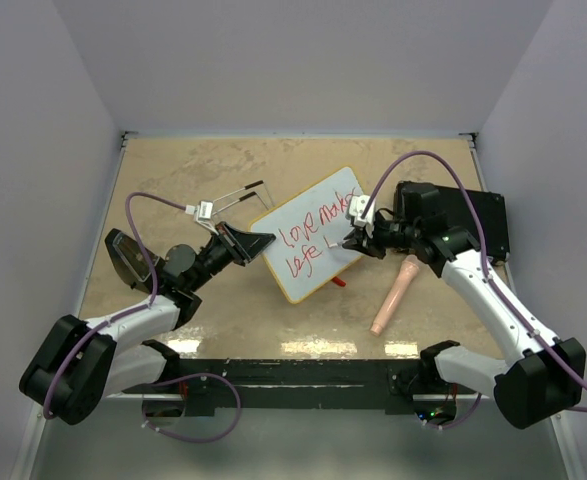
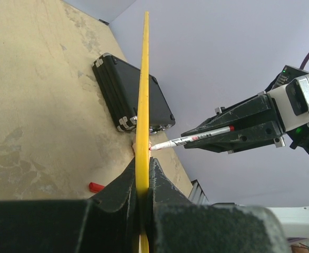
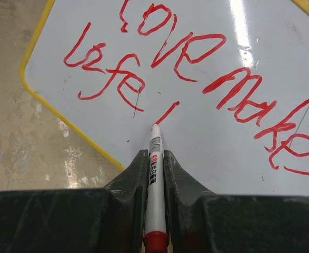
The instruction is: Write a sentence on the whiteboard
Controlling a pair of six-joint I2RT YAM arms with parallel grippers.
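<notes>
The whiteboard, white with a yellow rim, is held tilted at the table's middle. The sentence in red reads "love makes" and below it "life", followed by one short fresh stroke. My left gripper is shut on the board's left edge; in the left wrist view the rim runs edge-on between its jaws. My right gripper is shut on a red marker. The marker's tip touches the board face at the end of the fresh stroke, and the right gripper is close behind it.
A black rectangular case lies at the right behind my right arm and also shows in the left wrist view. A pink elongated object lies near the board's right. A red marker cap lies under the board's near edge. A wire stand sits left of the board.
</notes>
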